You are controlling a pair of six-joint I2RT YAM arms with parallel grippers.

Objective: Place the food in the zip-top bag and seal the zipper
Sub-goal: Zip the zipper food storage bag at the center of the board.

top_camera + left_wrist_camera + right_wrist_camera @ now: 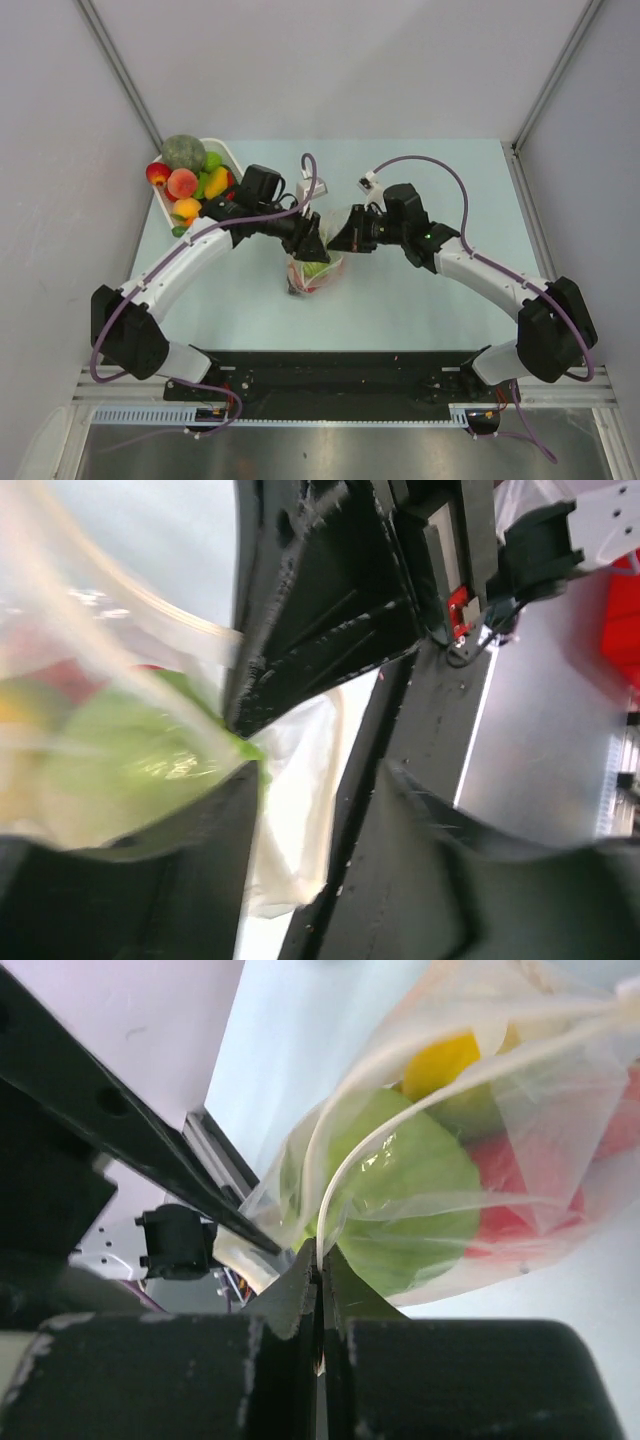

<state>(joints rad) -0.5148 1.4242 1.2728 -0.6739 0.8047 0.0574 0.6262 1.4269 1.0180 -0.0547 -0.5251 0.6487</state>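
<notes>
Evidently the filling is at least partly done and the sealing step is in hand. At the far-left corner of the surface (430,300) a white basket (232,158) holds a heap of food (182,183), so whether more is meant to go in cannot be told from here. Toward the middle of the surface, the left gripper (308,238) reaches in over the zip-top bag (316,270). In its wrist view the picture is blurred, but the dark fingers seem to stand about half open by a fold of clear plastic at the bag's upper edge, with a green round fruit (150,760) pressing against the film just beside them. The bag itself hangs or sags between the two grippers, near the centre of the surface and a little toward the near edge, and through it show the green round fruit, a yellow piece (445,1060) and a red piece (520,1190). On the right, the right gripper (340,235) faces the left one, close beside it. Its fingers are pressed together with hardly a gap, pinching the thin pale zipper (322,1235) where it curves away along the mouth. The next move probably calls for one gripper to anchor the mouth edge while the other slides along the strip with steady pressure. The strip must stay flat and the bulging fruit must stay clear of the closure.
</notes>
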